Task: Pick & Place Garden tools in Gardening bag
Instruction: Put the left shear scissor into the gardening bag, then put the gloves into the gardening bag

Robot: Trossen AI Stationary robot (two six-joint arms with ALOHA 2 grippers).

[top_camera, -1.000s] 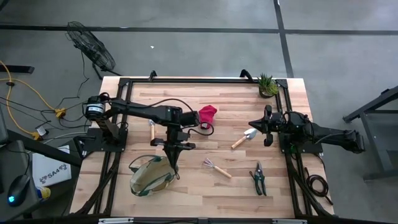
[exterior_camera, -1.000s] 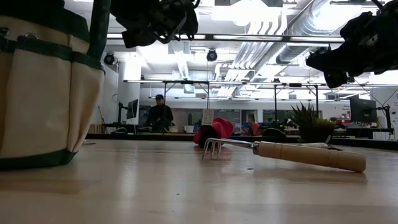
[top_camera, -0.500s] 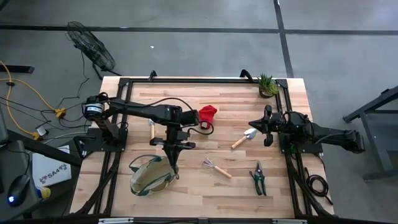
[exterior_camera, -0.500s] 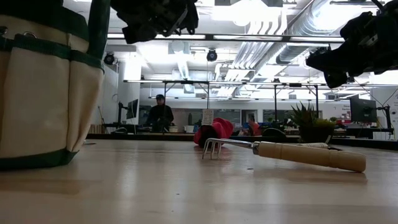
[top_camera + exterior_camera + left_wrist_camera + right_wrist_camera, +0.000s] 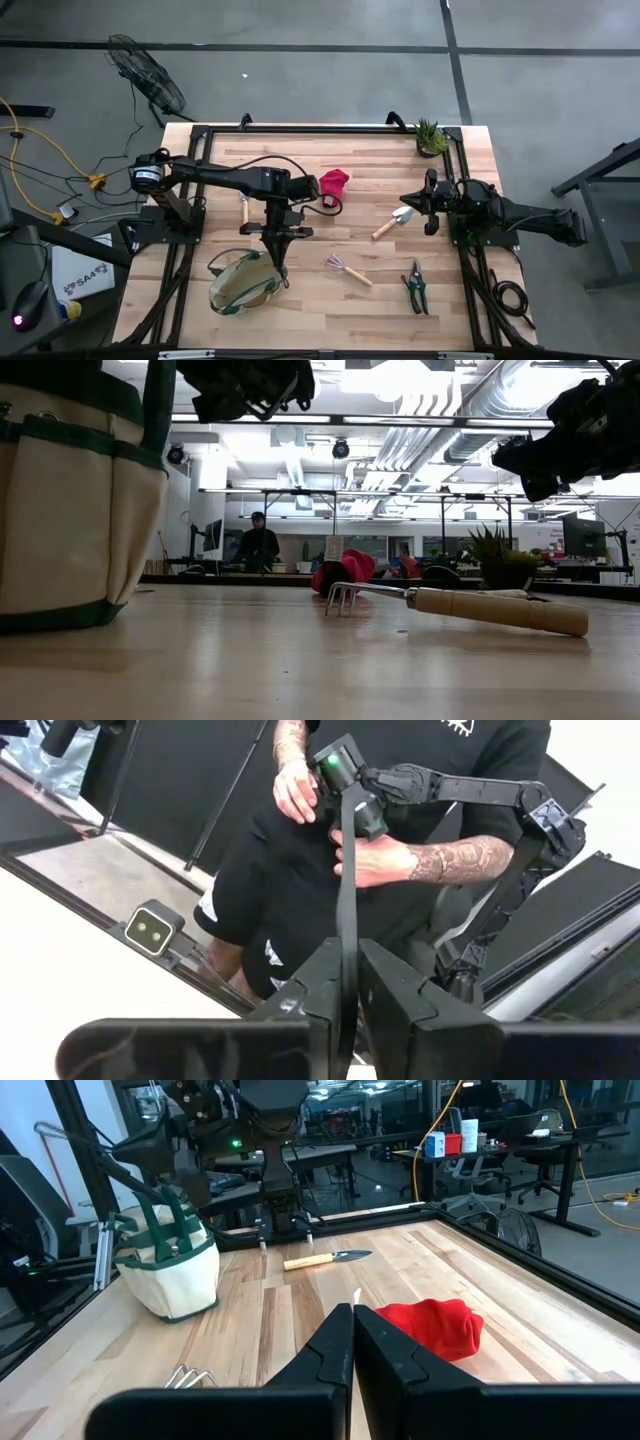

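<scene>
The beige gardening bag point(image 5: 243, 284) with green trim stands on its bottom at the near left of the table, and also shows in the low view point(image 5: 70, 510). My left gripper point(image 5: 277, 262) hovers over its right rim, shut on a green loop handle. A claw rake point(image 5: 349, 269), pruners point(image 5: 415, 287), a trowel point(image 5: 391, 222), a red cloth point(image 5: 333, 182) and a second trowel point(image 5: 243, 209) lie flat on the wood. My right gripper point(image 5: 430, 205) waits shut at the right side, touching nothing. My left gripper pinches the bag's green loop handle point(image 5: 346, 890) between its two fingers point(image 5: 395, 985). The fingers lie level, pointing toward the table's near edge and crossing the strap. The strap point(image 5: 158, 405) rises straight from the bag's rim to the gripper, and the bag's bottom stays on the table.
A small potted plant point(image 5: 431, 137) stands at the far right corner. A black frame point(image 5: 330, 128) runs round the table's edges. Bare wood lies between the bag and the rake. Beyond the table a person point(image 5: 400, 840) shows in the left wrist view.
My left gripper has risen slightly with the handle strap between its fingers. The bag stays on the table.
</scene>
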